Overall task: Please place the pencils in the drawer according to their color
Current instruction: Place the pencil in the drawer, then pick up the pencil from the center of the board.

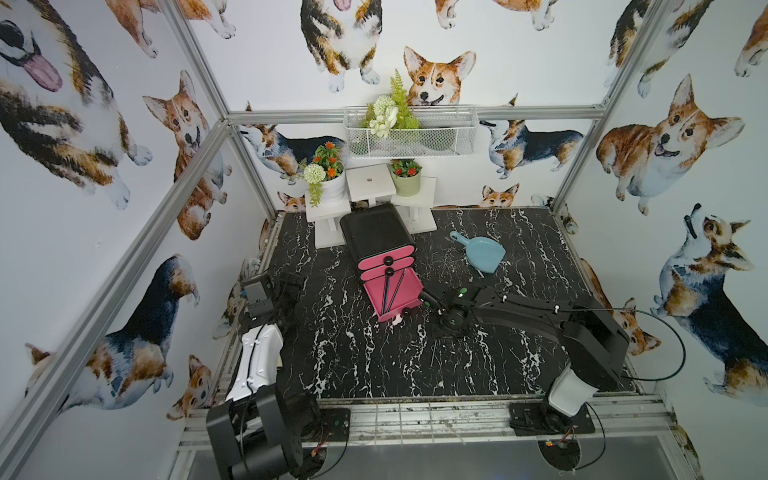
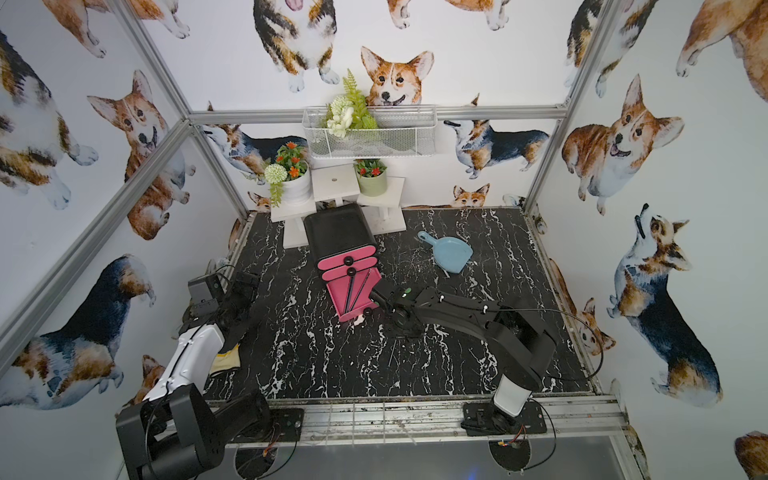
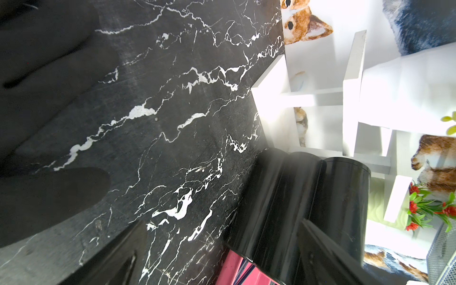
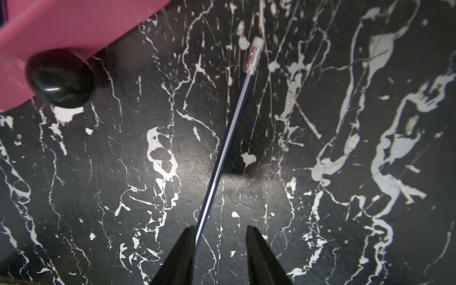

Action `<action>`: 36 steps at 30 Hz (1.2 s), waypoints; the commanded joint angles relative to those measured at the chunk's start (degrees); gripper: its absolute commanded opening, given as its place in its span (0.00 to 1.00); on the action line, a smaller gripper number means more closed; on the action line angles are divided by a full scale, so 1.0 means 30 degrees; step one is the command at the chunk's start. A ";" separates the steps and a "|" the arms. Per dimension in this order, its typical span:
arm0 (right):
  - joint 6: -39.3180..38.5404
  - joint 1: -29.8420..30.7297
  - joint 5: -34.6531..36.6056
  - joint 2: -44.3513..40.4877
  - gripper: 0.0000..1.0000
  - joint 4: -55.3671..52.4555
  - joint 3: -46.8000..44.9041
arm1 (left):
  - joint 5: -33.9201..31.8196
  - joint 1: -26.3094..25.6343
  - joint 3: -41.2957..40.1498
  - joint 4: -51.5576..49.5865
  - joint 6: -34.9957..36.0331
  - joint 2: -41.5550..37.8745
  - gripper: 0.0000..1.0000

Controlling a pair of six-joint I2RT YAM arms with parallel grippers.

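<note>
Right pincer (image 4: 219,229): jaws apart, clamping nothing. A dark blue pencil (image 4: 228,138) runs up between them, shaft against one finger only. Its eraser end points away, well to the right of the knob (image 4: 60,79) of the bottom drawer (image 1: 409,286). The pencil is outside that drawer, over the counter (image 1: 353,365) just off its front. Can't tell if it lies flat.

In a top view the chest (image 1: 376,230) sits mid-counter with the bottom drawer pulled out and two dark pencils (image 1: 386,291) inside. By colour that's probably the right slot.

Left pincer (image 1: 291,289) is wide open, empty, well off to the side.

Suggested:
- Centre the shaft between the jaws before closing.
- Grip nearer mid-length so it doesn't pivot.
- Lift clear of the drawer front.
- Line it up with the two inside and let go low.

Risk: the thin shaft rolls or slips.
</note>
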 commanded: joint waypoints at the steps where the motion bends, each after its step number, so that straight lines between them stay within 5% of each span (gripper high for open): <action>1: 0.0381 0.0078 -0.0546 0.0617 0.41 -0.0360 0.0021 | 0.0234 0.0019 0.0044 0.0183 0.0048 0.0052 1.00; 12: -0.0660 0.0137 -0.2444 0.2650 0.42 0.0271 0.0631 | 0.0188 0.0019 -0.0103 0.0518 -0.0007 0.0370 1.00; 24: -0.0679 -0.0273 -0.4239 0.2919 0.00 0.1039 -0.1357 | 0.0160 0.0019 -0.0059 0.0769 -0.0103 0.0608 1.00; 36: 0.0029 -0.1298 -0.4664 -0.0450 0.00 0.2186 -0.2793 | 0.0168 0.0019 -0.0103 0.0682 -0.0023 0.0579 1.00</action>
